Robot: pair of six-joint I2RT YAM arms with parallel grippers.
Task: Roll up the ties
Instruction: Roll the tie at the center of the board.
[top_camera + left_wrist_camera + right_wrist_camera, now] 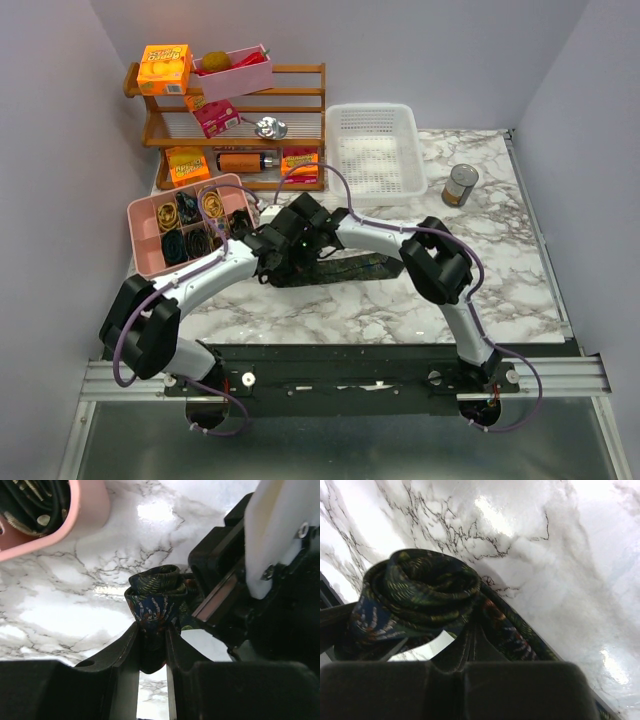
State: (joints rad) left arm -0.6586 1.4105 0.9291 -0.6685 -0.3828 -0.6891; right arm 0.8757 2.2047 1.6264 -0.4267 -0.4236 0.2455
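White marble-veined table. Back left: wooden shelf rack. Just beside it, white mesh basket; tin can upright to its right. Left side: pink divided tray. Centre: dark patterned necktie, one end rolled.

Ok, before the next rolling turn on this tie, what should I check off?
1. Left gripper shut on the tie: ok.
2. Rolled end coiled compactly: ok.
3. Right gripper actually holding the tie: cannot tell.
4. Unrolled tail lying along the table: ok.
5. Pink tray apart from the roll: ok.
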